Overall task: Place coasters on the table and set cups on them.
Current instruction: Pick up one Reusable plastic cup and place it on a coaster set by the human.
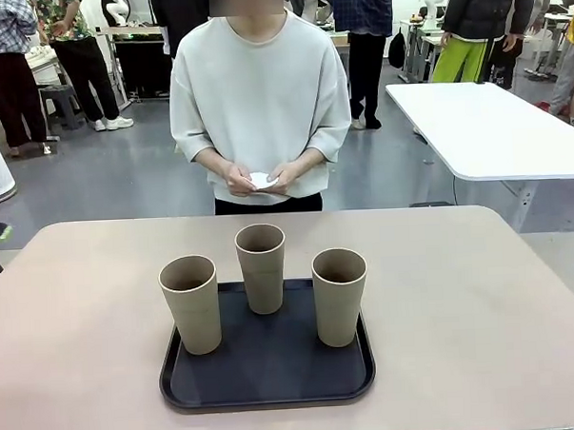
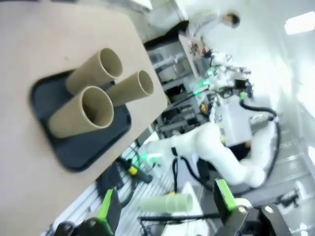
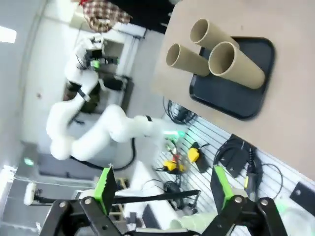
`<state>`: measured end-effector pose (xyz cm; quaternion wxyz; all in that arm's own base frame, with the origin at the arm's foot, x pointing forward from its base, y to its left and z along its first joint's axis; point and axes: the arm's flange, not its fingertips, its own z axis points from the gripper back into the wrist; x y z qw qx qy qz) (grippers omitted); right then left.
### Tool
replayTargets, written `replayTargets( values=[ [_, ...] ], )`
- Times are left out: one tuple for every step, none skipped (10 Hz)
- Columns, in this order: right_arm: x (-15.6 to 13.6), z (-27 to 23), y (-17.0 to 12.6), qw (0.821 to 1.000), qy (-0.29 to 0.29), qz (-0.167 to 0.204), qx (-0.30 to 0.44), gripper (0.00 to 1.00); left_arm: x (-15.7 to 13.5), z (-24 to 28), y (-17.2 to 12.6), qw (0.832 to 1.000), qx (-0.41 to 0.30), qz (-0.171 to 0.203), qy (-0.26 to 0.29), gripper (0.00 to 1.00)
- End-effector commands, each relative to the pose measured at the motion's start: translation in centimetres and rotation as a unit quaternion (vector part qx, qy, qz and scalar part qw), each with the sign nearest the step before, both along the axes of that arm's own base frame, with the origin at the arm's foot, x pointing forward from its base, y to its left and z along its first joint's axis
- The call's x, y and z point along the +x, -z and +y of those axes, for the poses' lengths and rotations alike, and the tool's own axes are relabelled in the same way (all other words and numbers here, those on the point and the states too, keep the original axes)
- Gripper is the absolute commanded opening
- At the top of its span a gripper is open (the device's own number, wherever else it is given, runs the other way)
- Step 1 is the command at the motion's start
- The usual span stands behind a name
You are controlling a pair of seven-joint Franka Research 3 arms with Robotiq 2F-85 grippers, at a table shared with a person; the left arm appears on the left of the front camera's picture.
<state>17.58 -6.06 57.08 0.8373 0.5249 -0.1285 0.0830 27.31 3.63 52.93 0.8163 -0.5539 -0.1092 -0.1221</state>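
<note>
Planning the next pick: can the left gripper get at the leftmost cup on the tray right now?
Probably yes. The left gripper is open and off the side of the table, and the leftmost cup stands upright on the tray with nothing between them.

This is an open-plan robotics lab. A white robot arm (image 2: 221, 157) stands beside the bench (image 1: 481, 302), with cables (image 3: 236, 152) strewn on a slatted panel below its edge. Beyond are a bare grey floor (image 1: 123, 174), a white table (image 1: 493, 130) and people (image 1: 4, 56) standing about.
</note>
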Motion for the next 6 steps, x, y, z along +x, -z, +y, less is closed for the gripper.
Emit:
replayTargets(
  values=[
    [-4.4, 1.2, 8.0, 0.999, 0.028, 0.038, 0.006, 1.00, -0.9, 0.8, 1.4, 0.999, 0.013, 0.013, -0.035, 1.00],
    [-4.1, -0.2, 9.6, 0.996, 0.023, 0.080, 0.002, 1.00, -0.9, 1.4, 1.8, 0.999, 0.026, 0.022, -0.043, 1.00],
    [-3.2, -1.9, 10.9, 0.994, 0.035, 0.102, 0.010, 1.00, -1.1, 2.2, 2.1, 0.998, 0.035, 0.026, -0.050, 1.00],
    [-2.4, -3.2, 11.9, 0.992, 0.047, 0.119, 0.017, 1.00, -1.2, 3.3, 2.4, 0.997, 0.035, 0.032, -0.063, 1.00],
    [-1.5, -4.8, 12.3, 0.991, 0.048, 0.120, 0.031, 1.00, -0.9, 4.9, 3.0, 0.996, 0.031, 0.037, -0.075, 1.00],
    [-0.7, -6.1, 12.4, 0.990, 0.056, 0.124, 0.038, 1.00, -0.8, 6.0, 3.4, 0.995, 0.029, 0.040, -0.086, 1.00]
  ],
)
